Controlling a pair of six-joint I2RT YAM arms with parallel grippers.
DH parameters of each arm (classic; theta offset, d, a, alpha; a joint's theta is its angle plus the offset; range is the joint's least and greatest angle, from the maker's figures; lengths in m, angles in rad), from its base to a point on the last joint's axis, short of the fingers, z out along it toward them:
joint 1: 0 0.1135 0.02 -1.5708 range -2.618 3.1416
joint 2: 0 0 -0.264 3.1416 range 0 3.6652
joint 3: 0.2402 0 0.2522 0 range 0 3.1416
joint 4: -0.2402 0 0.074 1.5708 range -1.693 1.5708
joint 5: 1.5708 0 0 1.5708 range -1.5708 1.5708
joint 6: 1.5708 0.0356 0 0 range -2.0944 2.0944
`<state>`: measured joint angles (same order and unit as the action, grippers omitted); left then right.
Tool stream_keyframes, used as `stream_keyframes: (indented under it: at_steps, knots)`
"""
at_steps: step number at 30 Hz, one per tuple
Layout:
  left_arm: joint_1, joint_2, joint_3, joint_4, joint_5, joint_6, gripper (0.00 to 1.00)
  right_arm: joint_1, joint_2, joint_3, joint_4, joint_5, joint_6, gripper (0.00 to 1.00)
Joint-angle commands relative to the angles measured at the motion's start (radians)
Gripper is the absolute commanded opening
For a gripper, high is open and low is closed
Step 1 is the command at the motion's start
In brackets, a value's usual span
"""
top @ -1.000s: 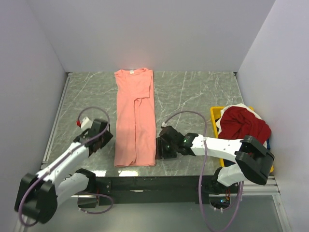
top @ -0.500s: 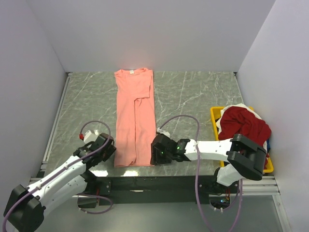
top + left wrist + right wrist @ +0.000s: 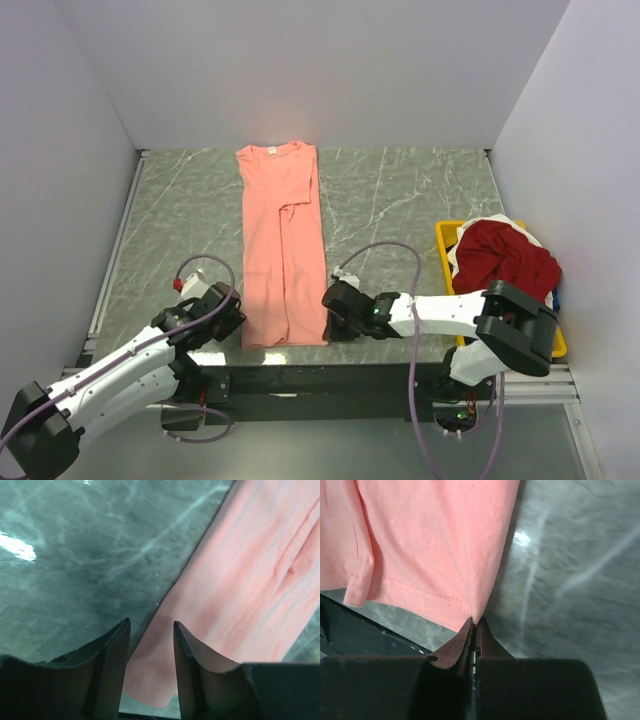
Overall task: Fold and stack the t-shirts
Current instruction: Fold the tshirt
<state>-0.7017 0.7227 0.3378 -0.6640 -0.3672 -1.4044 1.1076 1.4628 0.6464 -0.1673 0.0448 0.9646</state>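
- Marble table (image 3: 400, 200) is carrying pink shirt (image 3: 280, 240), flat, collar at 12 o'clock.
- Right gripper (image 3: 475, 624) is pinching its 5 o'clock hem corner.
- Left gripper (image 3: 150, 630) is straddling its 7 o'clock edge, jaws apart.

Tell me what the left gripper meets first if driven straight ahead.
Likely the left edge of the salmon-pink t-shirt, in line between the open fingers of the left gripper; depth is unclear.

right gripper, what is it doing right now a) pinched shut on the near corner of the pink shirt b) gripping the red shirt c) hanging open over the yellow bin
a: the right wrist view shows the right gripper closed on the pink shirt at its hem corner, cloth puckering into it.
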Motion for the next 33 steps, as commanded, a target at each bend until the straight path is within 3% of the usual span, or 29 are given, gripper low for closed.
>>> stream_keyframes:
  at_steps: [1, 11, 18, 22, 27, 30, 31, 33]
  knots:
    - [-0.010, -0.011, 0.055, 0.006, 0.074, 0.080, 0.45, -0.023, -0.070, -0.074, -0.066, 0.044, -0.015, 0.00]
    - [-0.065, 0.001, 0.072, 0.024, 0.255, 0.145, 0.41, -0.075, -0.182, -0.143, -0.115, 0.032, -0.070, 0.00]
    - [-0.197, 0.009, 0.043, 0.032, 0.251, 0.088, 0.54, -0.075, -0.176, -0.136, -0.112, 0.026, -0.084, 0.00]
    - [-0.235, 0.037, 0.023, 0.038, 0.234, 0.039, 0.54, -0.075, -0.170, -0.134, -0.107, 0.020, -0.087, 0.00]
    - [-0.286, 0.069, 0.007, 0.061, 0.205, -0.007, 0.46, -0.075, -0.196, -0.145, -0.117, 0.026, -0.087, 0.00]
    - [-0.301, 0.099, -0.009, 0.098, 0.205, -0.021, 0.35, -0.077, -0.216, -0.157, -0.120, 0.024, -0.087, 0.00]
    - [-0.308, 0.118, -0.013, 0.106, 0.203, -0.024, 0.25, -0.078, -0.222, -0.162, -0.120, 0.024, -0.086, 0.00]
    - [-0.326, 0.132, -0.019, 0.106, 0.200, -0.042, 0.16, -0.080, -0.237, -0.174, -0.120, 0.024, -0.086, 0.00]
